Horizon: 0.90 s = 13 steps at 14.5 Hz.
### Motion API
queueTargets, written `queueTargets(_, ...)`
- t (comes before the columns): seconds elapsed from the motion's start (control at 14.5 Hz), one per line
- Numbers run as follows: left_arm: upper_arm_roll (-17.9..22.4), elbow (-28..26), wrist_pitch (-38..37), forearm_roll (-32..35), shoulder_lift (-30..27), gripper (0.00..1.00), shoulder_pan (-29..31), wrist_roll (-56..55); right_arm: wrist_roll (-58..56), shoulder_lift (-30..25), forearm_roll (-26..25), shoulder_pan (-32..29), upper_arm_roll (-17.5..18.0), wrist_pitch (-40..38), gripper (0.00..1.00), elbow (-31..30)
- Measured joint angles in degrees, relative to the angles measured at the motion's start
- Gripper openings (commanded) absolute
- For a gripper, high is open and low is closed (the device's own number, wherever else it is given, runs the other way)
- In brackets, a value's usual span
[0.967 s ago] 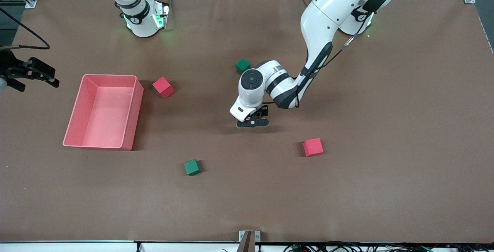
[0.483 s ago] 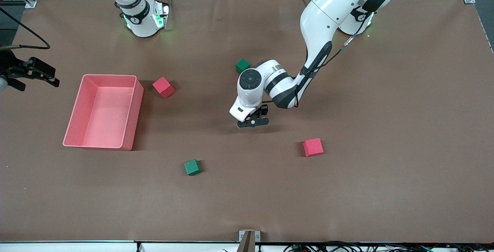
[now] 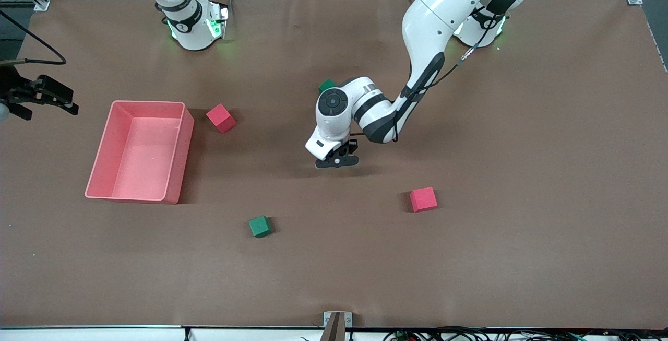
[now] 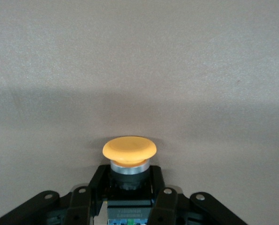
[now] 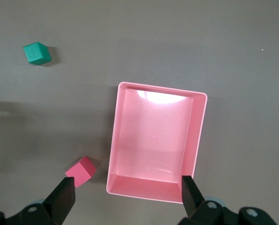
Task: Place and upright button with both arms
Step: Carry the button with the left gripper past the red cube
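We find the left gripper (image 3: 337, 162) low over the middle of the worktop (image 3: 522, 121), its fingers (image 4: 163, 199) closed on the dark body of the button (image 4: 129, 151). In the left wrist view the orange cap projects forward past the fingertips and the body sits clamped between them. We judge this a deliberate hold: gripping the blocky body leaves the cap free, so the part can be turned or passed on without the cap being pressed. Whether the button rests on the surface or is just clear of it we cannot tell.

The right gripper (image 3: 39, 98) waits at the right arm's end of the worktop, beside the pink bin (image 3: 175, 163), with its fingers (image 5: 64, 199) spread wide and nothing between them. The right wrist view looks straight down on the bin, which holds nothing we can see. We take this arm to be parked clear of the work, ready for its share of the uprighting.

Four cubes lie apart from the action: a red cube (image 3: 220, 117) just beside the bin, a green cube (image 3: 326, 84) partly hidden by the left arm's wrist, a second green cube (image 3: 259, 226) nearer the front camera, and a second red cube (image 3: 423, 199) toward the left arm's end. None touches the button.

In our judgement, the grasp is secured and placement upright is not yet done.
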Motion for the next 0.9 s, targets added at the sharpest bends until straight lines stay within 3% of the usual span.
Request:
queueTargets(0.28, 0.5, 0.3, -0.7, 0.0, -0.2, 0.0, 0.3, -0.4, 0.0, -1.4, 0.0, 0.0, -0.2, -0.8, 1.0, 0.0)
queueTargets(0.48, 1.0, 1.3, -6.7, 0.0, -1.7, 0.0, 1.1, -1.2, 0.0, -1.4, 0.0, 0.0, -0.2, -0.8, 1.0, -0.1)
queueTargets(0.76, 1.1, 1.0, -19.8, 0.0, -8.5, 0.0, 3.8, -3.9, 0.0, -1.4, 0.0, 0.0, -0.1, -0.7, 1.0, -0.1)
queueTargets(0.9, 1.0, -1.2, -22.6, 0.0, -13.4, 0.0, 6.4, -4.1, 0.0, -1.4, 0.0, 0.0, 0.1, -0.6, 1.0, -0.1)
